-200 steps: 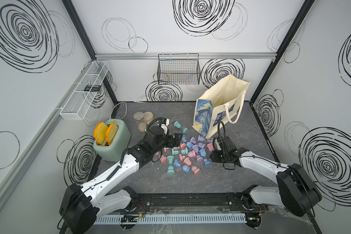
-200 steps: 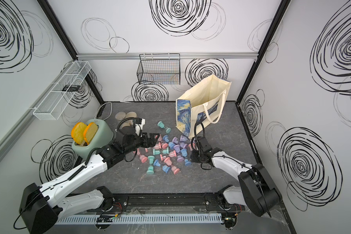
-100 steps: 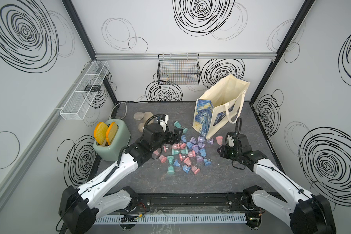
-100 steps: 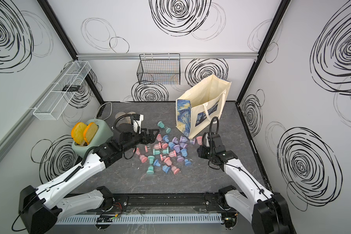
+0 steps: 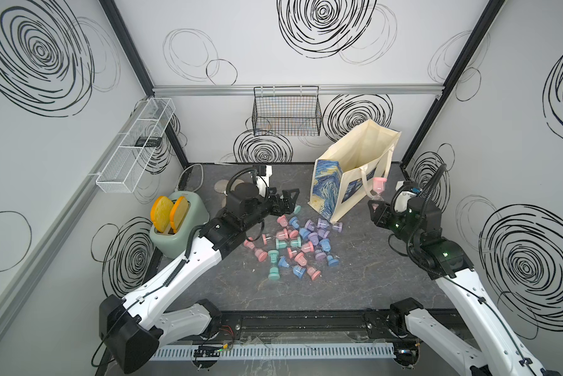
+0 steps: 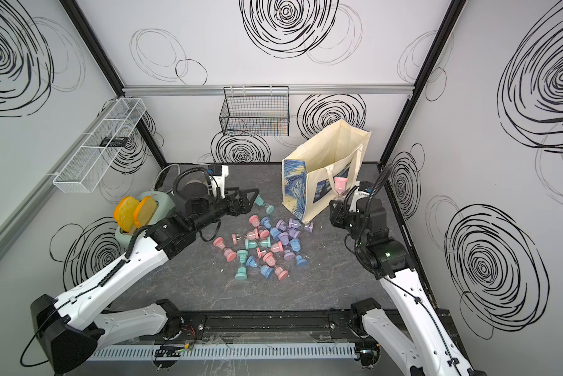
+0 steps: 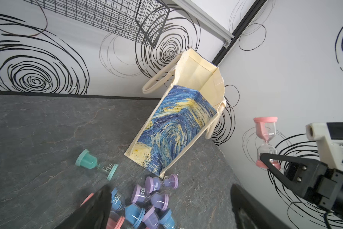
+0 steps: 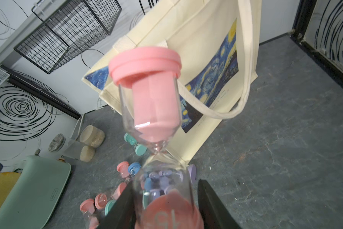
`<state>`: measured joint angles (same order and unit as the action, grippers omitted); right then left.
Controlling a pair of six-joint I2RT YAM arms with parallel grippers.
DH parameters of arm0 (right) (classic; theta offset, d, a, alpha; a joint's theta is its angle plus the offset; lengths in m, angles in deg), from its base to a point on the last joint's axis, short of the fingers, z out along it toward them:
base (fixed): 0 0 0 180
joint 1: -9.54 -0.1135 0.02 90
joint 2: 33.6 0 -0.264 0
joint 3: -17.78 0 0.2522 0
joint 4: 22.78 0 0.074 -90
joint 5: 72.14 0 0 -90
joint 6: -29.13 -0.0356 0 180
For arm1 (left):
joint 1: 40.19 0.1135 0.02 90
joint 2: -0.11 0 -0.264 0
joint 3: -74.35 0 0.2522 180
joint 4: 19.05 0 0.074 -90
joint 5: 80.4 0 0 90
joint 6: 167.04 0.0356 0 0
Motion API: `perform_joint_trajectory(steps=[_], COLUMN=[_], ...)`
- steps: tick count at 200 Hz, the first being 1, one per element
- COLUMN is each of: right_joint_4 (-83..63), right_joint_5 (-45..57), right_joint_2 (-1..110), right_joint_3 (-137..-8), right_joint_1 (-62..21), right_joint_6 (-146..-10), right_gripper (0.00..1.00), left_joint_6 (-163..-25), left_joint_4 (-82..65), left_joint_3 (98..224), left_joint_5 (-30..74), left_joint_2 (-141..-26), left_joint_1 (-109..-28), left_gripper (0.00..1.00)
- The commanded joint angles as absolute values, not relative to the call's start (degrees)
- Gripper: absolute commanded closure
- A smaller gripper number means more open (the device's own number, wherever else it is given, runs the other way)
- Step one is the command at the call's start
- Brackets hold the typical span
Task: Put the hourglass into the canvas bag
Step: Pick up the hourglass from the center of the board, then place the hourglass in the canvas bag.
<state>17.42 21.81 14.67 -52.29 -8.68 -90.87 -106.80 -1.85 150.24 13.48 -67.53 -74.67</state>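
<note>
On the left wall hangs one white wire shelf (image 5: 133, 146), split into three bays. Below it, on the dark worktop (image 5: 355, 276), sits one green toaster (image 5: 173, 244) with two orange slices (image 5: 160, 213) standing in its slots.

The left gripper (image 5: 289, 201) reaches out low over the worktop, jaws spread wide with nothing between them. Just past it one teal hourglass (image 7: 96, 165) lies on its own. Nearer the middle is a heap of loose hourglasses (image 5: 301, 244) in pink, teal, blue and purple. They are roughly a dozen, too overlapped for an exact count. I make out three teal ones in all.

One black wire basket (image 5: 286, 114) is mounted on the back wall. Right of the heap stands the single canvas bag (image 5: 326, 185), leaning, its mouth open and its two cream handles hanging.

One pink hourglass (image 5: 378, 185) is upright in the air just beside the bag's printed side, outside it. Its pink sand sits in the upper bulb. The right gripper (image 5: 375, 205) is clamped on its lower cap.
</note>
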Motion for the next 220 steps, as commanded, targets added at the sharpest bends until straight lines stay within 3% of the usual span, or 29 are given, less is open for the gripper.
perform_joint_trajectory(steps=[1,38,110,173,220], right_joint_4=[15.1,10.2,3.4,8.7,14.8], right_joint_5=[23.9,17.9,16.5,15.7,18.8], right_joint_2=[18.3,28.2,46.6,61.7,62.7], right_joint_3=[-58.0,-65.4,-79.1,-91.3,-90.5], right_joint_1=[-8.0,-4.4,-1.0,0.3,0.4], right_joint_6=[-87.7,-86.3,-84.0,-82.4,-82.1], right_gripper=[0.72,0.73,0.73,0.72,0.72], left_joint_6=[-106.7,-106.8,-107.5,-107.5,-108.4], left_joint_4=[-5.6,-7.4,-11.9,-14.3,-16.0], left_joint_3=[153.6,158.0,163.9,166.8,168.4], left_joint_5=[15.6,17.0,17.8,17.8,19.4], left_joint_2=[-70.0,-74.5,-84.0,-90.0,-93.6], left_joint_1=[-74.4,-74.6,-75.8,-77.2,-77.0], left_gripper=[0.04,0.04,0.04,0.04,0.04])
